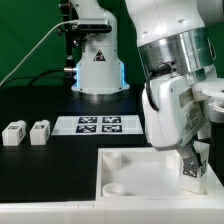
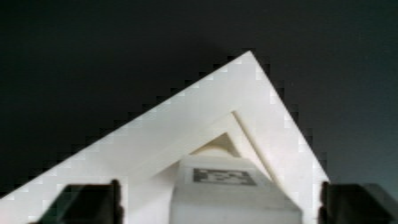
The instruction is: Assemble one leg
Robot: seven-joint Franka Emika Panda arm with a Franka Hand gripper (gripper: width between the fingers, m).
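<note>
Black matte bench (image 1: 40, 100); green backdrop (image 1: 25, 40) behind. Marker board (image 1: 100, 124) flat mid-bench. Large white square panel (image 1: 125, 170), smooth, with round sockets, in front of marker board. Gripper (image 1: 192, 170) open around one leg (image 1: 190, 171), a small tagged white block, over panel. Two spare legs (image 1: 27, 132) beside marker board.

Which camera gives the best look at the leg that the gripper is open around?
The wrist view: the leg sits centred between the fingers, its tag facing the camera. In the exterior view the gripper hides part of it.
</note>
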